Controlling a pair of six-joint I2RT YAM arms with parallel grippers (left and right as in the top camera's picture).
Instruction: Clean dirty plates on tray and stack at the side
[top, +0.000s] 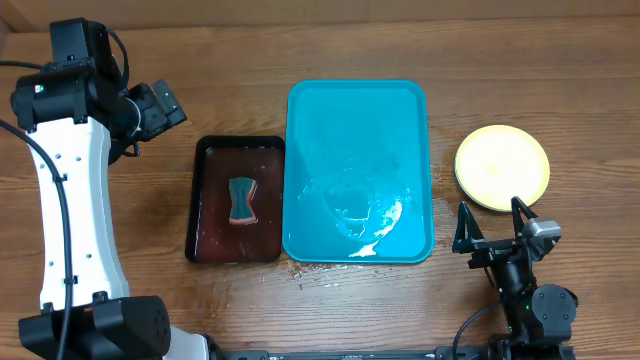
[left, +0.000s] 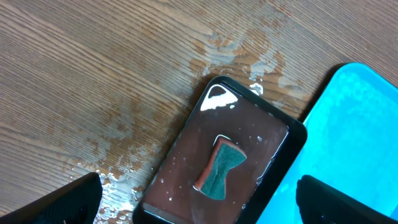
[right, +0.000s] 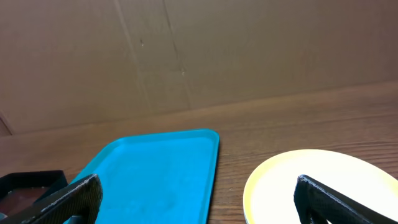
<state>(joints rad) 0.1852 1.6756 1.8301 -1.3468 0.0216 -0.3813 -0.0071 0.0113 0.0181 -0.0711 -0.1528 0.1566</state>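
Turquoise plastic, emptied: tray (top: 350, 120) bare but for wet streaks (top: 375, 235) near its front edge. Stacked just right of the tray, clear of its rim: plates (top: 502, 167), yellow-green rim uppermost, no sauce showing, so by the look of it set aside as finished work. Just left of the tray, black tray (top: 240, 141) of reddish water with sponge (top: 242, 202) parked inside, likely to keep drips off the tabletop (left: 74, 74). High over that left side, left gripper (left: 198, 183); front-right of the tray, near the stack, right gripper (top: 490, 215). Both spread wide, gripping nothing. Seen only from overhead: streaks and full layout. Only from left wrist: splashes (left: 118, 180) on tabletop around black tray. From right wrist: clean plate top at low angle, number in stack not to be told.
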